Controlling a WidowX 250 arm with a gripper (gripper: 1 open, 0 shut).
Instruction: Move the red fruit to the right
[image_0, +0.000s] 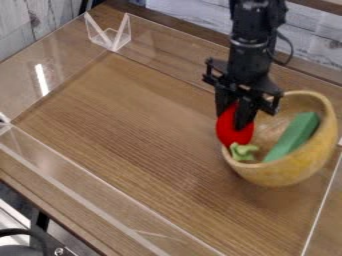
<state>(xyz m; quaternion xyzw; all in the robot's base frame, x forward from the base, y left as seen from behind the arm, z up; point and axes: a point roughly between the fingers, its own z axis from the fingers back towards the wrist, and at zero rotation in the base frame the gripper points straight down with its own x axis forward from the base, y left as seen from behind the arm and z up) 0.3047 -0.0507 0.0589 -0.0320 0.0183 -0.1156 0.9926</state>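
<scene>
claw (238, 108): closed on the red fruit (234, 132)
bowl (297, 148): tipped, by the fruit
step: carrying
next: get clear of bowl, then go right

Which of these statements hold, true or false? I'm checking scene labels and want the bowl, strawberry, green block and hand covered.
1. The hand has its jaws closed on the strawberry. True.
2. The green block lies on the table outside the bowl. False: it is inside the bowl.
3. The strawberry's leafy cap points up toward the hand. False: it points down, away from the hand.
4. The bowl is tilted. True.
5. The white wire stand is inside the bowl. False: it stands far off to the left in the picture.
</scene>
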